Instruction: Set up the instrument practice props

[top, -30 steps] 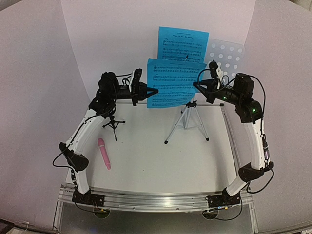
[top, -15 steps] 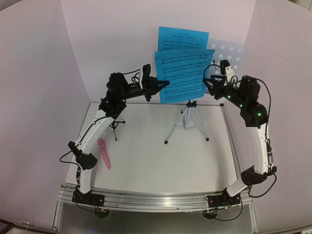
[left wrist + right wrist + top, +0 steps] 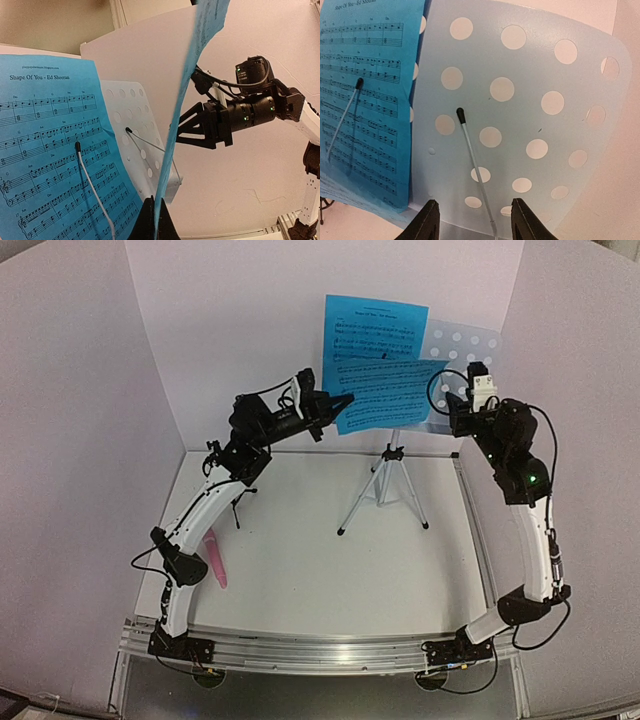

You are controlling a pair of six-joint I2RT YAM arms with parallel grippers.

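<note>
A pale blue perforated music stand [image 3: 468, 346] on a silver tripod [image 3: 385, 488] stands at the back. One blue sheet-music page [image 3: 375, 328] rests on its left half under a wire arm [image 3: 92, 190]. My left gripper [image 3: 338, 405] is shut on the left edge of a second blue page [image 3: 392, 392], held in the air in front of the stand; this page shows edge-on [image 3: 182, 110] in the left wrist view. My right gripper [image 3: 475, 212] is open, empty, facing the stand's bare right half [image 3: 530, 65]. The pink microphone [image 3: 215, 560] lies near the small black tripod holder [image 3: 236, 508].
White walls enclose the table on three sides, close behind the stand. A second wire arm [image 3: 472, 155] lies over the stand's bare half. The left arm [image 3: 200, 510] crosses above the microphone and the holder. The tripod's legs spread over the middle back of the table.
The right gripper opened and let go of the second page's right edge, then moved up to the stand's bare half. The left gripper lifted the page up and to the right.
</note>
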